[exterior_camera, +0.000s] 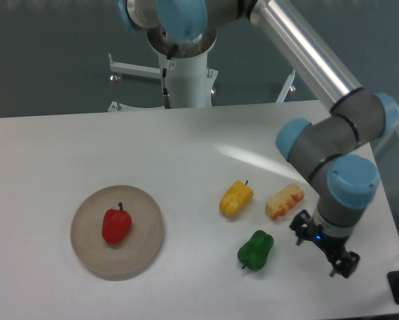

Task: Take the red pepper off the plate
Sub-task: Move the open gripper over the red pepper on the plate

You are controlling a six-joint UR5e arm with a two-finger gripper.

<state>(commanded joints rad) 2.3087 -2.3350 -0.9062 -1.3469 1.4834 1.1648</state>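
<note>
Still untouched, the red pepper [116, 225] is seen lying near the middle of the plate [143, 248], stem pointing away from the camera. Nothing of the pick-up is yet done: approach, grasp and lift are all judged to remain. The gripper [337, 264] is moving well above the table [66, 153], well apart from the plate on the far side of the green pepper [255, 250]. The jaws are wide apart.
</note>
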